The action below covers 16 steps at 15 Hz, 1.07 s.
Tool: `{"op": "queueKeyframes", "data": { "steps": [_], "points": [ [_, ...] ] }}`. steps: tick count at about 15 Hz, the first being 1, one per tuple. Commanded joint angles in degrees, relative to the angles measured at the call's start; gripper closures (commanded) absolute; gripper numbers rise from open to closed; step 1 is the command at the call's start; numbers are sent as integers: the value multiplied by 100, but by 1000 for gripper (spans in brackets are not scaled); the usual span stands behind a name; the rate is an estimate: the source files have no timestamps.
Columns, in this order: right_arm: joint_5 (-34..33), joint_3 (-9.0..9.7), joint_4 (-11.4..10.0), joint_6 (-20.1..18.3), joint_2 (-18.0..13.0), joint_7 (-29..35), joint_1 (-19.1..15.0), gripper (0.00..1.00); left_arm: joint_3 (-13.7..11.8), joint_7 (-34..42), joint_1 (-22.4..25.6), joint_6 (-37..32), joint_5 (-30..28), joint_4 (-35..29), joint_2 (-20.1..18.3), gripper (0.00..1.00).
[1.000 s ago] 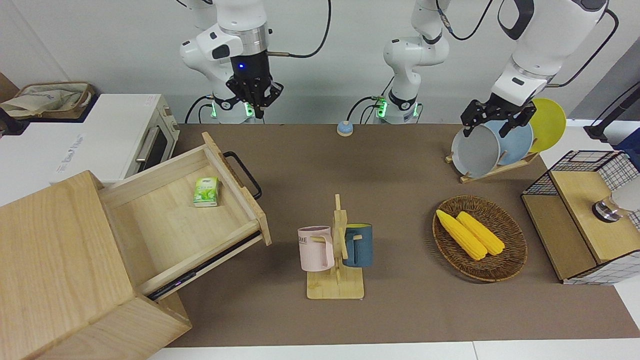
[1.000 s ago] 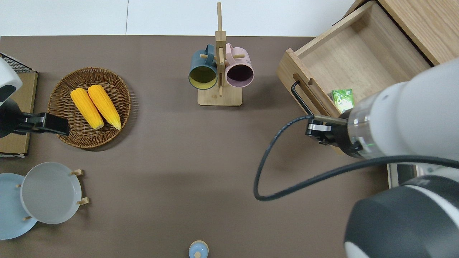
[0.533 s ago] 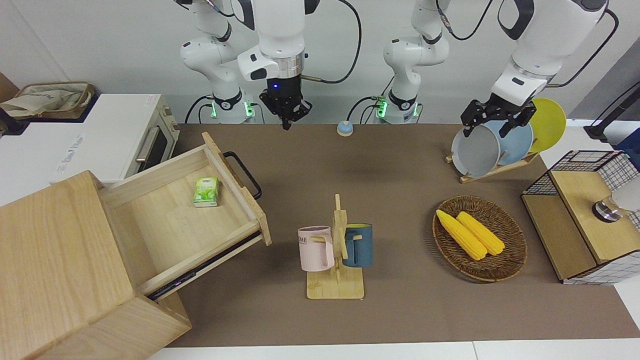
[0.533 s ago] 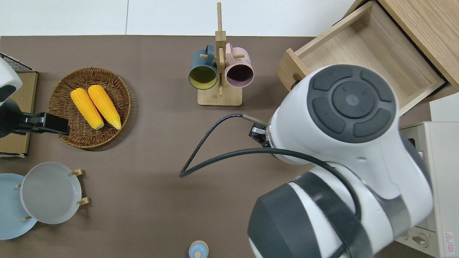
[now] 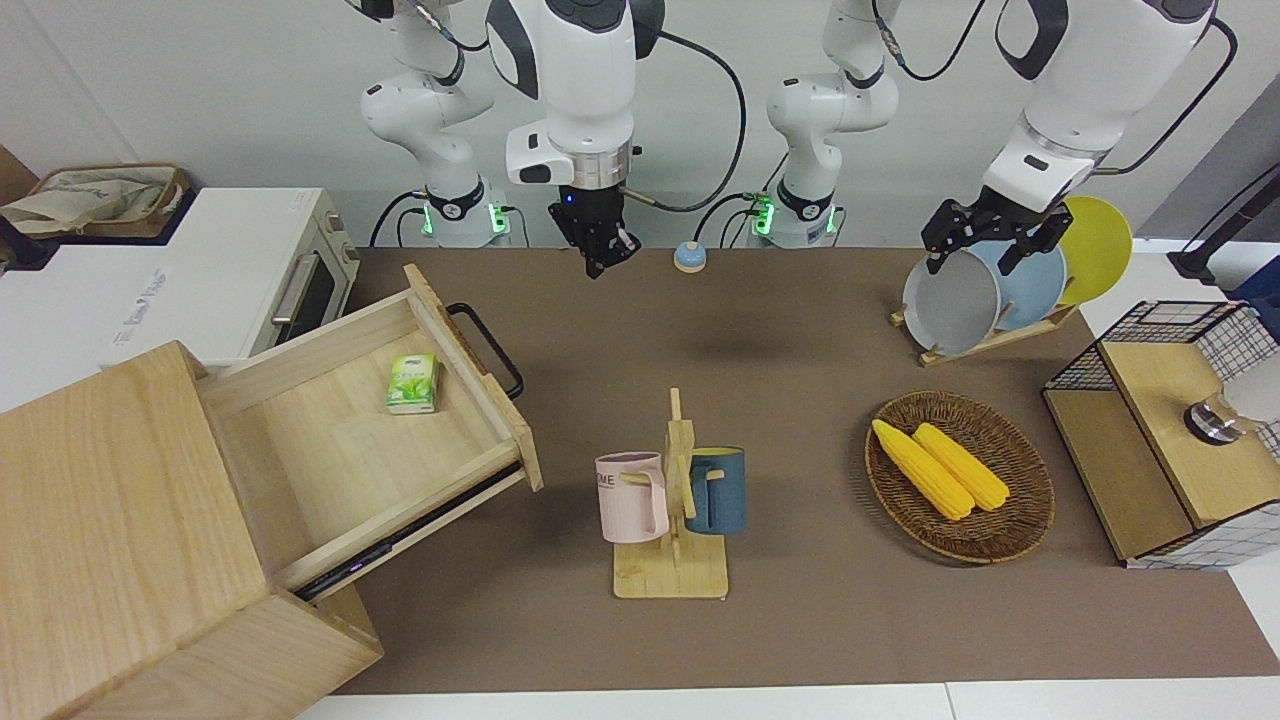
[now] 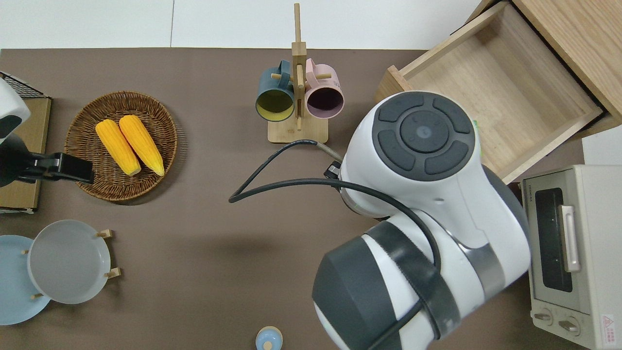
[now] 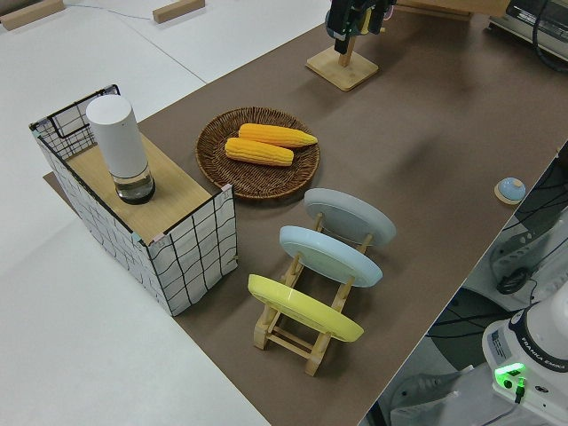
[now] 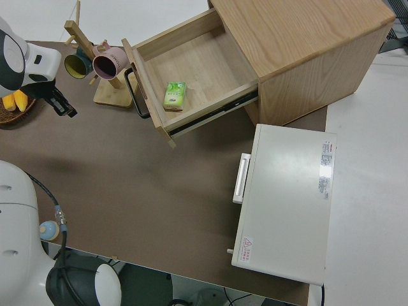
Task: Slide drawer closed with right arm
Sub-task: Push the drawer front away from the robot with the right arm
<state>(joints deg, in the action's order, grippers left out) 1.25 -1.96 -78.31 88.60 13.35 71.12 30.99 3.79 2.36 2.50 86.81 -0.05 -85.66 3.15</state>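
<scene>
The light-wood drawer stands pulled far out of its box cabinet at the right arm's end of the table. Its black loop handle faces the table's middle, and a small green packet lies inside. My right gripper hangs shut and empty in the air over the brown mat, apart from the handle. The overhead view hides it and the handle under the right arm. The right side view shows the drawer, handle and gripper. The left arm is parked, its gripper open.
A white toaster oven stands beside the cabinet, nearer to the robots. A mug rack stands mid-table, with a corn basket, a plate rack and a wire box toward the left arm's end. A small blue bell sits near the robots.
My right arm has swung away from the drawer's handle corner toward the table's middle and come a little lower. The drawer and the left arm have not moved.
</scene>
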Motion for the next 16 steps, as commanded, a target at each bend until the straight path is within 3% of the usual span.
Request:
{"op": "queueKeyframes", "data": {
  "steps": [1, 11, 16],
  "points": [
    [280, 11, -342, 368, 1, 402, -233, 1000, -1, -60, -39, -103, 102, 49, -25, 7],
    [175, -6, -853, 1115, 71, 377, -690, 1000, -1, -60, -39, -103, 102, 49, -25, 7],
    [157, -6, -888, 1247, 185, -9, -945, 1000, -1, -60, -39, -103, 102, 58, -25, 7]
  ]
}}
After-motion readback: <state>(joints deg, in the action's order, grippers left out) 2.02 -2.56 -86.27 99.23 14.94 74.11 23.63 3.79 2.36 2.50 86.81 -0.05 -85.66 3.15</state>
